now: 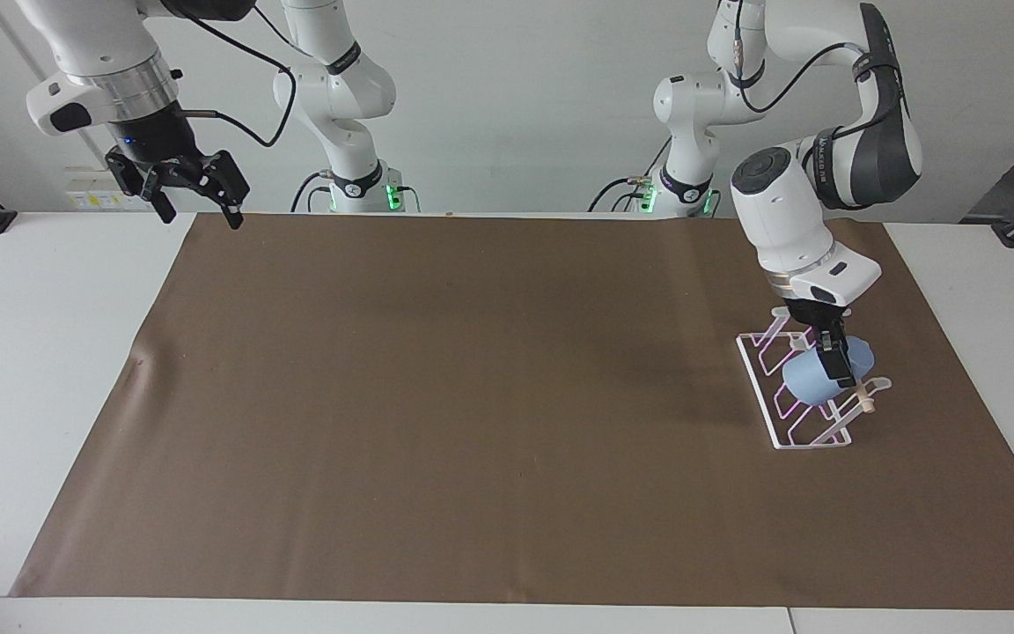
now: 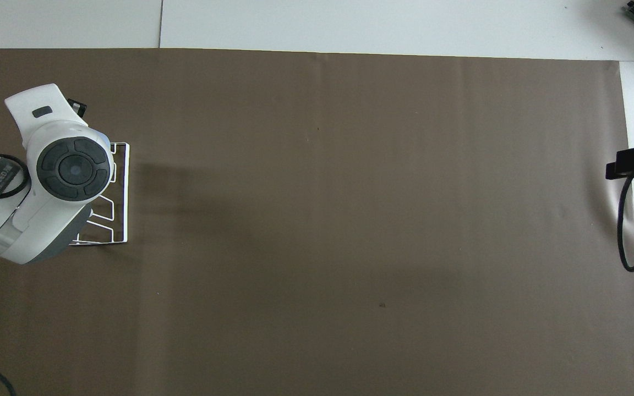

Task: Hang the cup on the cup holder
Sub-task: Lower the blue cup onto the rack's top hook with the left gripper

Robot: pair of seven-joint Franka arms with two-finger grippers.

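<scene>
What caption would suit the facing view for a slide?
Left gripper holds the tilted cup over the cup holder; right gripper waits raised, jaws open.

1. Your facing camera sat high across the table, looking toward both arm bases.
2. Your overhead camera looked steeply down from above the robots' end.
3. Both views shared the flat brown paper mat (image 1: 472,396) (image 2: 350,192), half a turn apart.

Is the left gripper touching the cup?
Touching. The facing view shows the left gripper clamped on the cup over the holder.
</scene>
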